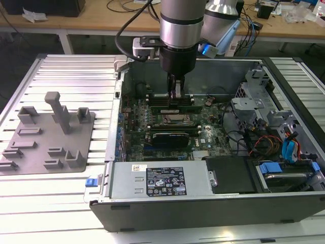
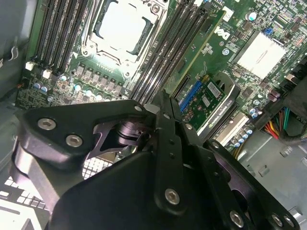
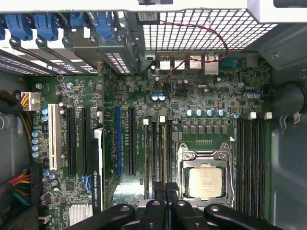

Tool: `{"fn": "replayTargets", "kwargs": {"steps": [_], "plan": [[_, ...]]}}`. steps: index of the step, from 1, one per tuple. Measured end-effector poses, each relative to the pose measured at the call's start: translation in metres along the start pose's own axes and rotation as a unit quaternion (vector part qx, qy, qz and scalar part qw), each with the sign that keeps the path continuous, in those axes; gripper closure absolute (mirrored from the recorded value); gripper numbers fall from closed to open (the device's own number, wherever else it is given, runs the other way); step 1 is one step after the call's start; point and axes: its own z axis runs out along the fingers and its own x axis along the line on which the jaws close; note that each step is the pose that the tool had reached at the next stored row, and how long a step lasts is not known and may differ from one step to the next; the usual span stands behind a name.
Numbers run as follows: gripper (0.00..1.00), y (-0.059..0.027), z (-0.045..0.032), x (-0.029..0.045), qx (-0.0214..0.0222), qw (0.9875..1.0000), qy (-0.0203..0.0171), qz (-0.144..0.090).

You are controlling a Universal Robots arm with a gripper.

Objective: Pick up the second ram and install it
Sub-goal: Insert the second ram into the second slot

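The second ram [image 1: 189, 108] is a thin green stick held upright above the memory slots just in front of the CPU socket [image 1: 175, 120] inside the open computer case. My gripper [image 1: 175, 97] comes straight down onto its middle, fingers shut, and hides that part of the stick. In the first wrist view the shut gripper [image 3: 166, 189] lines up with the ram [image 3: 166, 153], which runs above the slot nearest the socket [image 3: 205, 182]. The second wrist view has the gripper [image 2: 165, 98] over the slots next to the socket [image 2: 124, 24].
A black expansion card [image 1: 172, 136] lies in front of the socket. Drive cage and cables [image 1: 274, 132] crowd the case on the exterior view's right. The power supply [image 1: 160, 179] sits along the front. A grey parts fixture [image 1: 48, 137] rests outside on the ribbed table.
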Motion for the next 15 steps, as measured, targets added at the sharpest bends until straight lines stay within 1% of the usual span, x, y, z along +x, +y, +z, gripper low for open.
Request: {"fn": "replayTargets", "kwargs": {"steps": [4, 6, 8, 9, 13, 15], "plan": [[0.91, 0.0000, 0.0005, -0.0001, 0.0001, 1.0000, -0.0001, 0.000], [0.91, 0.0001, 0.0065, -0.0001, 0.0000, 1.0000, 0.0000, 0.000], [0.91, 0.0003, 0.0159, -0.0002, 0.0000, 1.0000, 0.0000, 0.000], [0.91, 0.0003, 0.0187, -0.0003, 0.0000, 1.0000, -0.0001, 0.000], [0.91, 0.0005, 0.0262, -0.0003, 0.0000, 1.0000, -0.0001, 0.004], [0.91, 0.0005, 0.0269, -0.0003, -0.0001, 1.0000, 0.0000, 0.007]]}}
